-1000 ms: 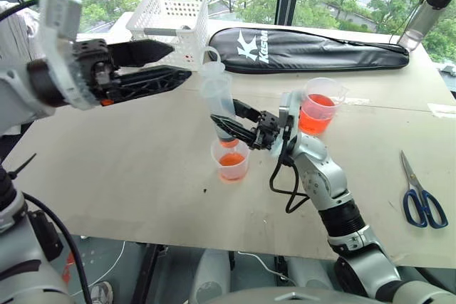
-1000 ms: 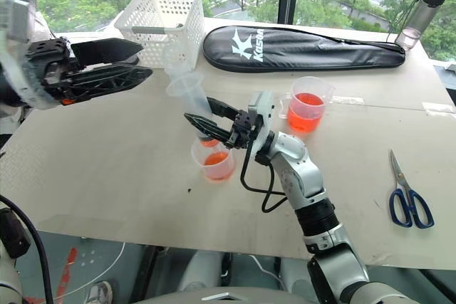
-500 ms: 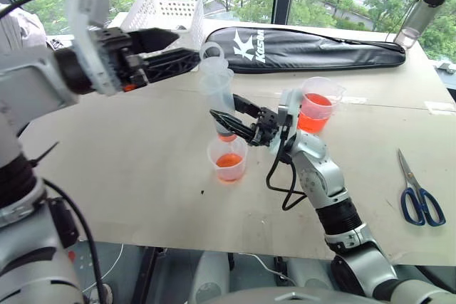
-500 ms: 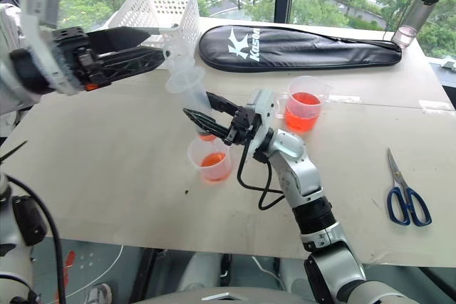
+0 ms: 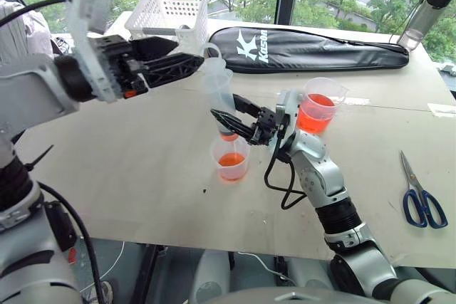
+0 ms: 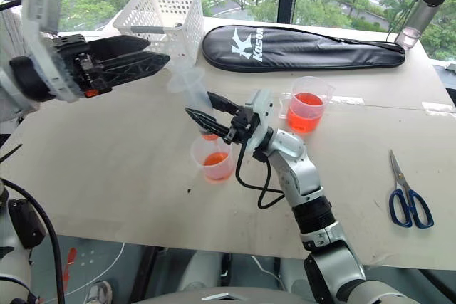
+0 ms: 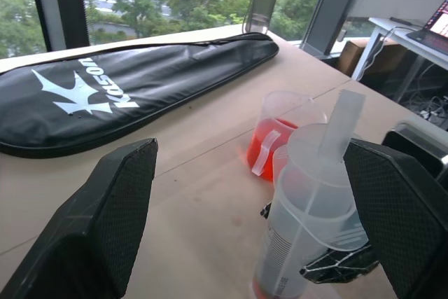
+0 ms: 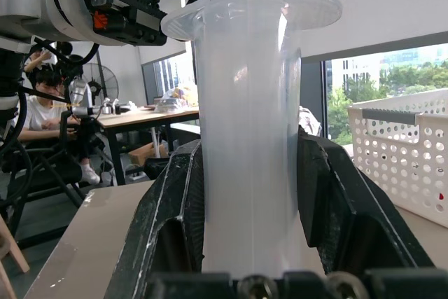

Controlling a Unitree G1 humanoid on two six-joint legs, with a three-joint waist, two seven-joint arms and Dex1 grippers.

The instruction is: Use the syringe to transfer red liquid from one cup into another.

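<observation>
Closing in since a second ago, the left gripper (image 5: 191,64) now hangs with its jaws spread wide and empty just beside the raised plunger of the syringe (image 5: 220,97), where earlier it stood further off; the right gripper (image 5: 229,120) has kept its place, clamped on the syringe's lower barrel and holding it nearly upright; directly under that claw sits the short cup (image 5: 230,159), the nozzle poised at its mouth and red liquid (image 5: 229,161) already pooled inside; just behind the right wrist stands the handled cup (image 5: 318,107), still about half full. Some liquid has evidently reached the short cup; what seems left is for the open left claw to take the plunger and press out whatever the barrel holds, which cannot be judged here.
</observation>
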